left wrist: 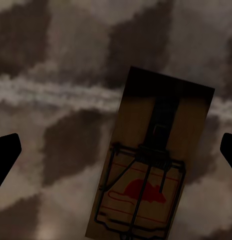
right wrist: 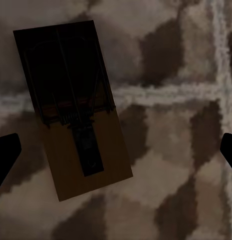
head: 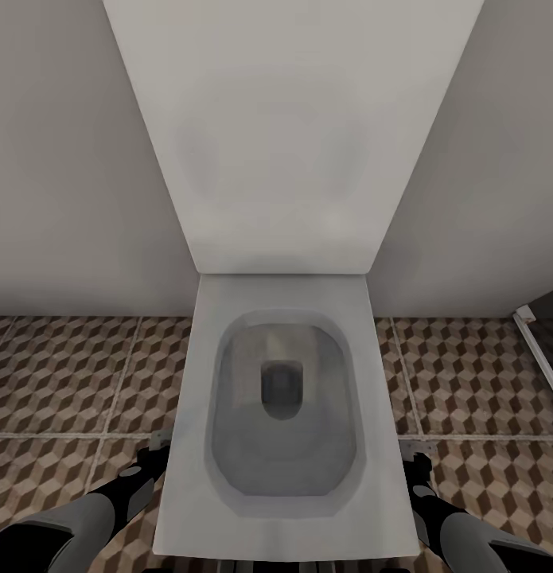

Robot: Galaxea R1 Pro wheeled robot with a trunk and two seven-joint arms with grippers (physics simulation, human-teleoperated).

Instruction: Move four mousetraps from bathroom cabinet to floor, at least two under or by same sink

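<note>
A mousetrap (left wrist: 146, 165), a flat wooden rectangle with wire parts and a red mouse print, lies on the bathroom floor (left wrist: 55, 90) between the spread fingers of my left gripper (left wrist: 116, 155), which is open and clear of it. Another mousetrap (right wrist: 75, 110), in shadow, lies flat on the cube-pattern tiles (right wrist: 176, 125) under my right gripper (right wrist: 118, 150), also open and not touching it. In the head view the left gripper (head: 157, 447) hangs low at the toilet's left side and the right gripper (head: 417, 463) at its right side, both just above the bathroom floor (head: 61, 382).
A white toilet (head: 280, 286) with its bowl open stands straight ahead against the pale wall (head: 69, 159), between my two arms. Patterned tiles extend to both sides. A dark opening with a white frame (head: 539, 342) sits at the right edge.
</note>
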